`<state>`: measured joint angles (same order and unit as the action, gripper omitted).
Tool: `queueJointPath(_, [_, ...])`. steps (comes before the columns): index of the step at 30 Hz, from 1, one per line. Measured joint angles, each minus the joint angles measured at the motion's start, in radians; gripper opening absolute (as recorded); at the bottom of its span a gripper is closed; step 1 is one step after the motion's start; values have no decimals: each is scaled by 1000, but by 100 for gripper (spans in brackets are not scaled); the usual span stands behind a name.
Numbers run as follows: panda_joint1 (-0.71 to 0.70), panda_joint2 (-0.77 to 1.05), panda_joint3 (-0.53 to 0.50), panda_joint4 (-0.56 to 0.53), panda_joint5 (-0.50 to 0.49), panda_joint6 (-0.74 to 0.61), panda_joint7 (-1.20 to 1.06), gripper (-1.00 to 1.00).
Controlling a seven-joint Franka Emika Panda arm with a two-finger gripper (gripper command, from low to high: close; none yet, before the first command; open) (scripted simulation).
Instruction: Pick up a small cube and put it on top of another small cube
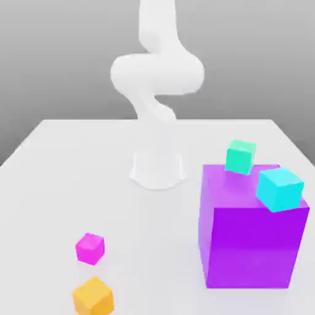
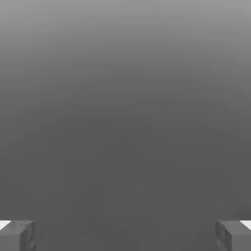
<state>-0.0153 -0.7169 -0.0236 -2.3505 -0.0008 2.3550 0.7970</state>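
Note:
The small magenta-pink cube (image 1: 90, 248) rests on the white table (image 1: 67, 178) toward the exterior view's left, near the front. Just in front of it sits a small orange cube (image 1: 93, 296). My gripper (image 2: 125, 234) is open in the hand view, its two grey fingertips (image 2: 17, 235) standing wide apart with nothing between them and only grey background beyond. The white arm (image 1: 157, 74) rises from its base (image 1: 157, 170) at the table's middle and goes up past the exterior view's top edge.
A big purple block (image 1: 252, 237) stands at the exterior view's right. On its top sit a green cube (image 1: 240, 156) and a cyan cube (image 1: 280, 189), both tilted.

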Motion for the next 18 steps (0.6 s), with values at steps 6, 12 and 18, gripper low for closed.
queueJointPath(6, [-42,231,-67,-134,1,150,-11,0])
queueJointPath(12, [-85,448,-130,-262,10,293,-26,0])
queueJointPath(18, [-140,667,-189,-389,32,435,-51,0])
